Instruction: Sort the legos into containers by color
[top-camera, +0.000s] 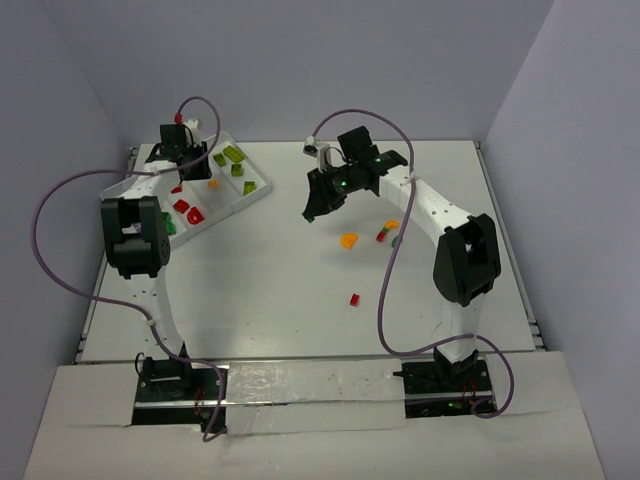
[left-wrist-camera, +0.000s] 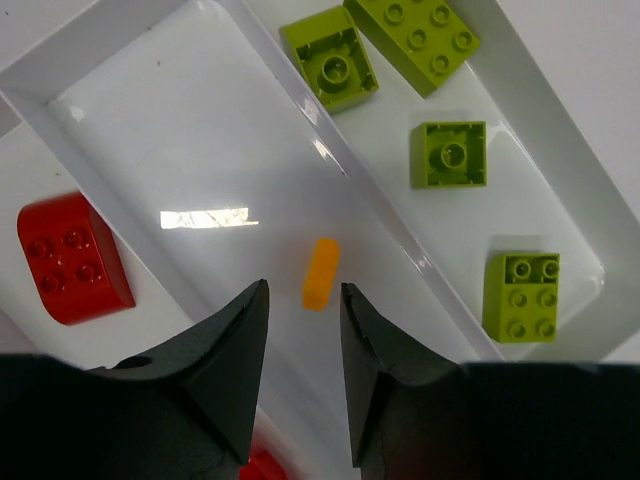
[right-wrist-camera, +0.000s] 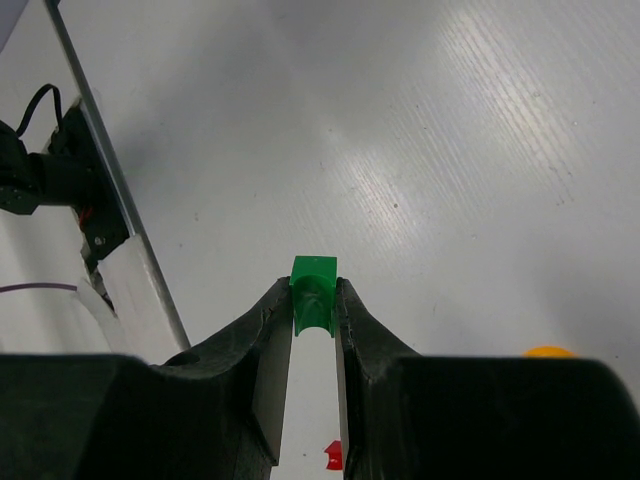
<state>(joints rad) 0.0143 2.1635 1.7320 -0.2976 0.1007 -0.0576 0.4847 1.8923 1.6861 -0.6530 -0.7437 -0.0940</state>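
On the far-left white tray (left-wrist-camera: 200, 150), left fingers (left-wrist-camera: 235, 350) spread over orange brick (left-wrist-camera: 321, 272); right fingers (right-wrist-camera: 262, 345) pinch green brick (right-wrist-camera: 313, 290) above counter (right-wrist-camera: 450, 150).

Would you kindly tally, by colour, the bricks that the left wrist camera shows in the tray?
Lime bricks: 4
Orange brick: 1
Red bricks: 2, one only partly in view
Total: 7
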